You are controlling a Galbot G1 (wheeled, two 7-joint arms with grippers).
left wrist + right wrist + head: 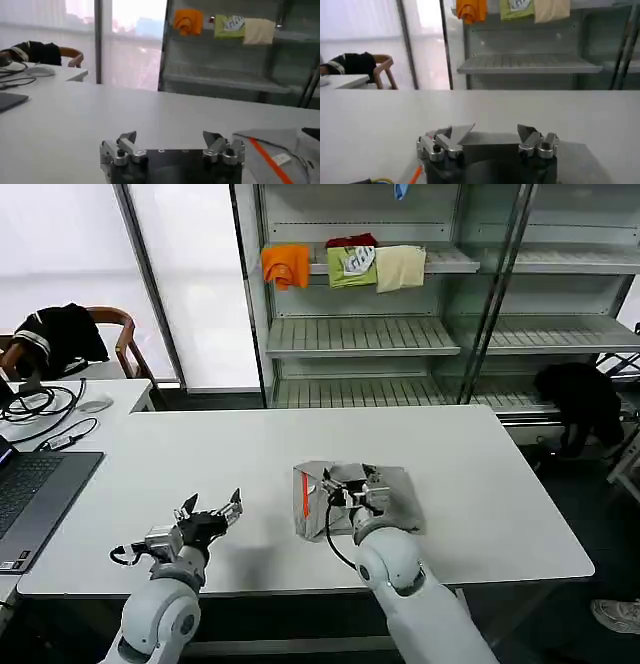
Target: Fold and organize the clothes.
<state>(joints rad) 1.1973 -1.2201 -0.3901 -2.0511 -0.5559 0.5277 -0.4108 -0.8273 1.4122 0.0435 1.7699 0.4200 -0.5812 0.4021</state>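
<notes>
Soft grey T-shirt (385, 502), folded into a rectangle

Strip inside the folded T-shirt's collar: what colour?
Orange, running along the collar of the light grey T-shirt; the left wrist view shows it best.

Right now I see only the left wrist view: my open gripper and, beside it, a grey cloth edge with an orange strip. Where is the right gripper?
Observer: The right gripper is directly over the T-shirt, with its fingers open.
Operator: Is the shirt spread out or folded?
Observer: Folded into a compact packet, lying near the front edge of the table.
Operator: Does my left gripper touch it?
Observer: No. In the head view the left gripper is over bare table to the left of the shirt, with a clear gap between them.
</notes>
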